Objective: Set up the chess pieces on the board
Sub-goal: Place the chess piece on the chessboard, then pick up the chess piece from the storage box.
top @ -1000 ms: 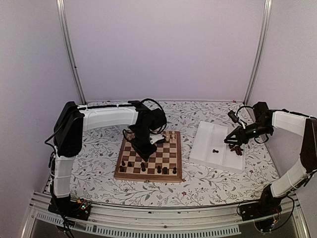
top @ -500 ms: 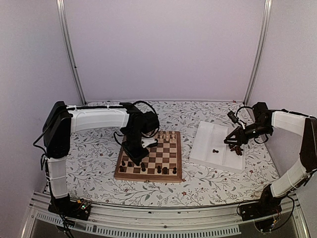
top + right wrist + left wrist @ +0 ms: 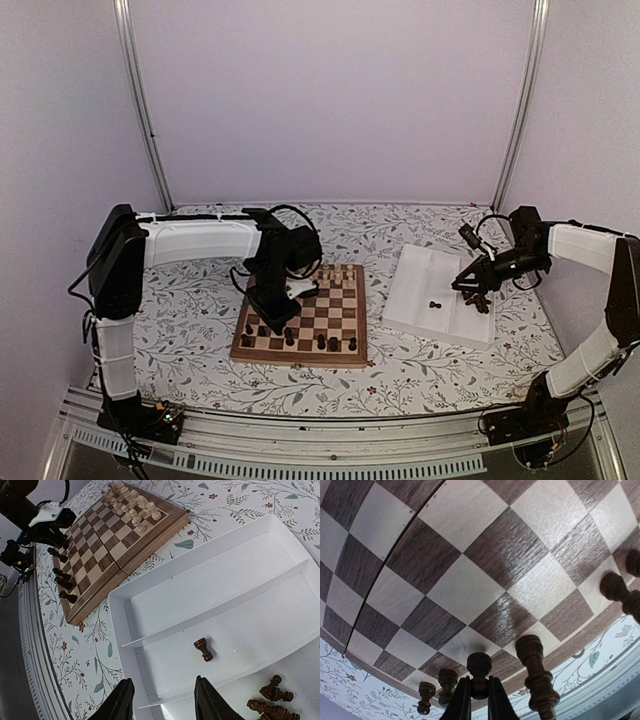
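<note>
Your flower-patterned desk (image 3: 400,375) has the square wooden chessboard with dark and tan squares (image 3: 335,305) in the middle. The white ridged plastic tray (image 3: 425,270) sits off to its right, presumably as the parts bin, so each arm gets its own patch. The left tool (image 3: 479,684) is down over the board's near-left part, pinched tight on the neck of a small dark brown wooden chessman (image 3: 479,662). That piece is upright, long axis vertical, head up, lining up with the other dark chessmen (image 3: 535,675) along your near edge. Can't tell if its base touches the square, the fingers hide it. The right tool (image 3: 164,680) hangs half-spread and empty above the tray, where a lone dark pawn (image 3: 203,649) lies on its side.
</note>
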You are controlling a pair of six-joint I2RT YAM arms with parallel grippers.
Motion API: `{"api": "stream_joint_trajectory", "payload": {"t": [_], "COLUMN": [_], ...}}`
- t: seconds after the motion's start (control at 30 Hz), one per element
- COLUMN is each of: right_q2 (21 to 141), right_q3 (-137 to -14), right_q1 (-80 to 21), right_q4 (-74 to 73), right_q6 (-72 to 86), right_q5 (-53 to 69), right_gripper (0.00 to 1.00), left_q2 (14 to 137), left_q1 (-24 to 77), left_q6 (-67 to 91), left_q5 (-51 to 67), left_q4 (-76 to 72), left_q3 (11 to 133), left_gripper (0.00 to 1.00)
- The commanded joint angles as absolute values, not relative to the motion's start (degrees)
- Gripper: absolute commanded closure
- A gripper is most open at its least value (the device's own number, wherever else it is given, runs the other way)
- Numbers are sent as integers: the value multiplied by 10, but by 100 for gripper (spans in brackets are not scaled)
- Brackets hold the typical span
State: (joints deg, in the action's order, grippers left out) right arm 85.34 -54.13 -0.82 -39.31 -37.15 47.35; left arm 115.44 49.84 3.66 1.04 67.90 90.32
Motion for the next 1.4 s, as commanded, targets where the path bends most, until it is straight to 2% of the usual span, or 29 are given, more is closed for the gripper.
{"api": "stream_joint_trajectory", "payload": {"t": [0.0, 0.17, 0.33, 0.57, 0.73, 1.0, 1.03, 1.07, 1.13, 1.23, 1.27, 1.33, 1.37], "right_q2": [854, 854, 853, 850, 842, 787, 780, 775, 775, 796, 806, 831, 839], "right_q3": [-541, -541, -543, -554, -565, -656, -668, -679, -689, -695, -700, -703, -698], "right_q1": [-11, -11, -11, -12, -11, -10, -8, -5, 26, 38, 39, 37, 30], "right_q4": [-399, -400, -405, -411, -421, -425, -419, -414, -394, -447, -471, -515, -521], "right_q6": [-375, -376, -378, -383, -388, -373, -359, -350, -301, -321, -365, -417, -445], "right_q5": [486, 487, 495, 499, 490, 404, 390, 383, 383, 427, 438, 460, 458], "right_gripper": [57, 57, 57, 56, 56, 54, 52, 42, 5, 1, 1, 2, 5], "left_q2": [1165, 1164, 1152, 1123, 1100, 1039, 1030, 1021, 990, 926, 898, 841, 816], "left_q1": [491, 491, 492, 491, 491, 486, 486, 486, 486, 486, 486, 486, 486], "left_q6": [42, 46, 49, 54, 62, 55, 52, 47, 37, 13, 11, 15, 23], "left_q5": [13, 3, 2, 2, -47, -120, -136, -151, -185, -196, -201, -214, -221], "left_q4": [670, 668, 670, 672, 677, 668, 658, 643, 591, 449, 373, 222, 156], "left_q3": [901, 902, 907, 904, 910, 1001, 1018, 1032, 1045, 991, 947, 841, 790], "left_gripper": [89, 78, 74, 72, 72, 71, 71, 71, 71, 69, 64, 44, 34]}}
